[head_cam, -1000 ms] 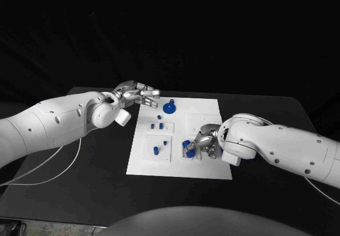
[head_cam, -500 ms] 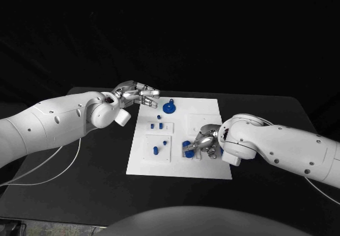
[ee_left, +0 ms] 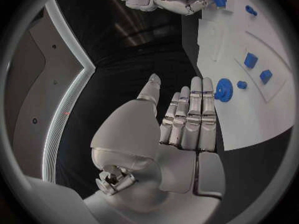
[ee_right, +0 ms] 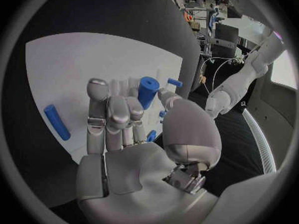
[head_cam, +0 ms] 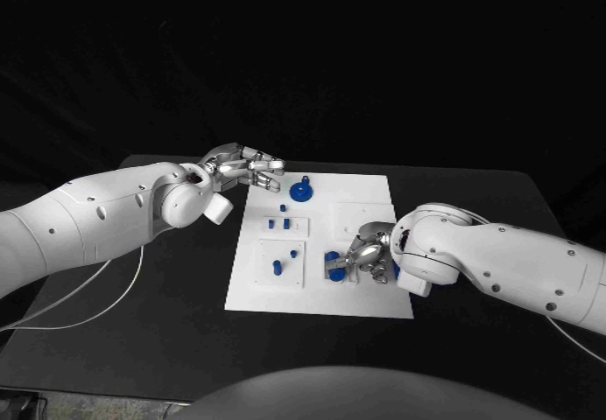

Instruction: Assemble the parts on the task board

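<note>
The right robot hand (ee_right: 124, 122) pinches a blue cylinder (ee_right: 147, 91) on its side over the task board (ee_right: 69, 69).

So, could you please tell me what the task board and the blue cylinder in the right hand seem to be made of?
Task board: probably matte white plastic, flat and even, no glare. Blue cylinder, held by the right hand: likely smooth moulded plastic, uniform colour with a soft sheen.

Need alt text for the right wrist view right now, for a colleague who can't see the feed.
The right hand holds a blue cylindrical part on its side at its fingertips above the white task board. A blue rod-shaped part lies flat on the board beside the hand, and the left arm shows beyond the board's edge.
</note>
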Robot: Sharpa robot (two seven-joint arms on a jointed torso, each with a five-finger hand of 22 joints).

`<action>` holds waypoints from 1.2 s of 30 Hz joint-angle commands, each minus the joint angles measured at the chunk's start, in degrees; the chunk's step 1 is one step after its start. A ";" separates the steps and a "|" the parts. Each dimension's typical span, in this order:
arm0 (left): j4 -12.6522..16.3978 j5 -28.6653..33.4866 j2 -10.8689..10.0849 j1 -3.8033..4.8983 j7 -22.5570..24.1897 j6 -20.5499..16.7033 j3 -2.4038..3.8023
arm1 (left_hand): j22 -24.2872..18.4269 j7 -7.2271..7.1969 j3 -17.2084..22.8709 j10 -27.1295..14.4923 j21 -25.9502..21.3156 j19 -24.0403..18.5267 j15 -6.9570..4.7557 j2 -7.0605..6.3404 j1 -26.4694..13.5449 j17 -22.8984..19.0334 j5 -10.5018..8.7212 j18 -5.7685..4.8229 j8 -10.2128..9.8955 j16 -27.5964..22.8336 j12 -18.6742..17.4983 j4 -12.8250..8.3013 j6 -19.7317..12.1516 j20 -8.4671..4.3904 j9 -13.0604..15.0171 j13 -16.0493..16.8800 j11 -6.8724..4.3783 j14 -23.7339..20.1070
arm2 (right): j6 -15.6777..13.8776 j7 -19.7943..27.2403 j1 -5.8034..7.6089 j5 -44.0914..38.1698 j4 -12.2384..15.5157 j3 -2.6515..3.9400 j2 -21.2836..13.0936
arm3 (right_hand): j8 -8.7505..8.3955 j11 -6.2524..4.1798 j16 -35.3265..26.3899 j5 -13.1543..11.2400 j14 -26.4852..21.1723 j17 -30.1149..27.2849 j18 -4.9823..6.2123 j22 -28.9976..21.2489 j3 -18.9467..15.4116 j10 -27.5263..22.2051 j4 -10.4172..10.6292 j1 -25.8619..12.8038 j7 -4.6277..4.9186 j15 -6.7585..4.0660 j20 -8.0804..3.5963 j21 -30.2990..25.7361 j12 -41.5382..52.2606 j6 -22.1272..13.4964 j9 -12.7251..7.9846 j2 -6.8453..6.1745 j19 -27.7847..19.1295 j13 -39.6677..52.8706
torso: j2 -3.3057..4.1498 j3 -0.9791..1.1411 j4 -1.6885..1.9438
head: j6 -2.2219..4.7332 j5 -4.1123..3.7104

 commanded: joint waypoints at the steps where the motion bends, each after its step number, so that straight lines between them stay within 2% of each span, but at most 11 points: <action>1: 0.06 -0.02 0.05 -0.05 0.24 0.94 0.03 | -0.06 -0.22 -0.03 -0.54 0.04 -0.40 0.04 0.19 -0.28 0.08 0.19 -0.48 -0.07 -0.08 0.02 0.25 -0.03 0.13 0.00 0.08 -0.03 -0.13 | 0.69 -2.68 -0.12 -0.59 0.40 -0.06 -0.28 | 0.04 0.24 -0.25 -1.07 -0.05 -0.01 0.57 0.00 0.02 0.07 0.68 0.08 0.26 0.12 0.02 -0.17 -0.26 0.18 0.04 -0.61 2.81 -0.05 | 0.01 -0.01 0.01 | -0.01 0.04; 10: 0.04 -0.02 -0.03 -0.05 0.21 0.91 0.03 | -0.06 -0.22 -0.03 -0.54 0.04 -0.40 0.04 0.19 -0.28 0.08 0.19 -0.48 -0.07 -0.08 0.02 0.25 -0.03 0.13 0.00 0.08 -0.03 -0.13 | 0.32 -2.53 -0.13 -1.27 1.87 -0.06 -1.71 | 0.04 0.17 -0.16 -1.83 -0.03 0.04 0.54 -0.01 -0.22 0.20 1.74 0.43 0.15 0.06 -0.04 0.02 -0.16 0.47 0.68 -1.11 2.82 0.00 | -0.03 -0.03 -0.01 | -0.08 0.13; 19: 0.04 -0.02 -0.08 -0.05 0.13 0.99 0.02 | -0.07 -0.20 0.02 -0.58 0.01 -0.39 0.05 0.17 -0.20 0.08 0.31 -0.47 -0.08 -0.09 0.02 0.29 -0.22 0.14 -0.01 0.08 -0.02 -0.16 | 1.40 -2.04 -0.14 -1.68 3.51 -0.04 -3.69 | 0.04 0.14 -0.09 -1.17 -0.03 0.09 0.53 0.01 -0.56 0.31 1.63 0.46 0.11 0.03 -0.06 0.16 -0.16 0.61 0.87 -1.43 2.82 0.00 | -0.01 -0.01 -0.04 | 0.08 0.11; 22: 0.04 -0.02 -0.10 -0.06 0.10 1.06 0.01 | -0.07 -0.20 0.08 -0.58 0.01 -0.38 0.04 0.26 -0.11 0.07 0.90 -0.47 -0.08 -0.09 0.02 0.23 -0.27 0.13 -0.01 0.08 -0.03 -0.17 | 2.01 -1.85 -0.16 -1.65 3.86 -0.04 -4.15 | 0.06 0.12 -0.10 -1.10 -0.04 0.08 0.54 -0.01 -0.72 0.34 1.52 0.55 0.09 0.02 -0.07 0.14 -0.14 0.67 0.95 -1.45 2.82 0.03 | -0.01 -0.02 -0.01 | 0.10 0.07; 26: 0.00 -0.02 -0.10 -0.06 0.09 1.10 0.01 | -0.07 -0.20 0.08 -0.58 0.01 -0.38 0.04 0.26 -0.11 0.07 0.90 -0.47 -0.08 -0.09 0.02 0.23 -0.27 0.13 -0.01 0.08 -0.03 -0.17 | 3.19 -1.60 -0.32 -1.47 4.39 -0.04 -4.63 | 0.05 0.10 -0.07 -1.14 -0.05 0.10 0.47 0.01 -1.13 0.40 0.63 1.19 0.02 0.00 -0.09 0.23 -0.12 0.85 1.44 -1.42 2.80 0.07 | 0.00 -0.02 -0.03 | 0.06 0.11; 28: -0.04 -0.02 -0.09 -0.06 0.02 1.14 0.00 | -0.07 -0.20 0.08 -0.58 0.01 -0.38 0.04 0.26 -0.11 0.07 0.90 -0.47 -0.08 -0.09 0.02 0.23 -0.27 0.13 -0.01 0.08 -0.03 -0.17 | 3.87 -1.41 -0.53 -1.43 4.53 -0.04 -4.73 | 0.12 0.05 -0.09 0.25 -0.05 0.09 0.42 0.06 -2.89 0.38 0.14 1.90 -0.07 -0.03 -0.11 0.32 -0.19 1.15 2.00 -1.04 2.80 0.05 | 0.00 -0.01 -0.05 | 0.04 0.10; 30: -0.09 -0.02 -0.06 -0.06 -0.06 1.20 -0.01 | -0.07 -0.20 0.08 -0.58 0.01 -0.38 0.04 0.26 -0.11 0.07 0.90 -0.47 -0.08 -0.09 0.02 0.23 -0.27 0.13 -0.01 0.08 -0.03 -0.17 | 4.26 -1.26 -0.77 -1.44 4.53 -0.04 -4.79 | 0.08 -0.03 -0.02 1.44 -0.02 0.16 0.32 0.05 -5.30 0.45 -0.48 3.29 -0.22 -0.08 -0.20 0.26 -0.13 1.46 3.64 -0.49 2.79 0.13 | -0.01 0.00 -0.06 | 0.18 0.19; 33: -0.13 -0.02 -0.09 -0.06 -0.16 1.27 -0.03 | -0.07 -0.20 0.08 -0.58 0.01 -0.38 0.04 0.26 -0.11 0.07 0.90 -0.47 -0.08 -0.09 0.02 0.23 -0.27 0.13 -0.01 0.08 -0.03 -0.17 | 4.67 -1.10 -1.03 -1.45 4.48 -0.04 -4.93 | 0.09 -0.08 -0.04 4.13 -0.04 0.16 0.27 0.08 -9.22 0.51 -0.99 4.19 -0.21 -0.10 -0.22 0.26 -0.10 1.53 3.87 0.76 2.80 0.19 | 0.00 0.03 0.03 | 0.14 0.31; 34: -0.14 -0.02 -0.10 -0.06 -0.19 1.28 -0.04 | -0.07 -0.20 0.08 -0.58 0.01 -0.38 0.04 0.26 -0.11 0.07 0.90 -0.47 -0.08 -0.09 0.02 0.23 -0.27 0.13 -0.01 0.08 -0.03 -0.17 | 4.72 -1.08 -1.07 -1.46 4.48 -0.04 -4.97 | 0.10 -0.09 -0.02 5.18 -0.02 0.18 0.25 0.11 -10.51 0.54 -1.17 4.26 -0.23 -0.12 -0.23 0.33 -0.07 1.56 3.90 1.37 2.81 0.22 | 0.00 0.01 0.06 | 0.11 0.26; 35: -0.15 -0.02 -0.12 -0.06 -0.21 1.26 -0.05 | -0.07 -0.20 0.08 -0.58 0.01 -0.38 0.04 0.26 -0.11 0.07 0.90 -0.47 -0.08 -0.09 0.02 0.23 -0.27 0.13 -0.01 0.08 -0.03 -0.17 | 4.79 -1.05 -1.12 -1.46 4.48 -0.03 -5.02 | 0.08 -0.17 0.01 6.81 -0.02 0.21 0.23 0.13 -13.42 0.58 -2.55 4.44 -0.29 -0.10 -0.25 0.36 -0.06 1.61 3.99 2.74 2.82 0.24 | 0.01 0.02 0.05 | 0.12 0.22; 36: -0.17 -0.02 -0.14 -0.06 -0.23 1.25 -0.06 | -0.07 -0.20 0.08 -0.58 0.01 -0.38 0.04 0.26 -0.11 0.07 0.90 -0.47 -0.08 -0.09 0.02 0.23 -0.27 0.13 -0.01 0.08 -0.03 -0.17 | 4.86 -1.01 -1.16 -1.47 4.49 -0.03 -5.05 | 0.11 -0.12 0.03 7.44 -0.01 0.23 0.23 0.11 -14.72 0.61 -3.44 4.18 -0.28 -0.14 -0.25 0.29 -0.07 1.63 3.97 3.68 2.81 0.26 | 0.00 0.03 0.03 | 0.13 0.23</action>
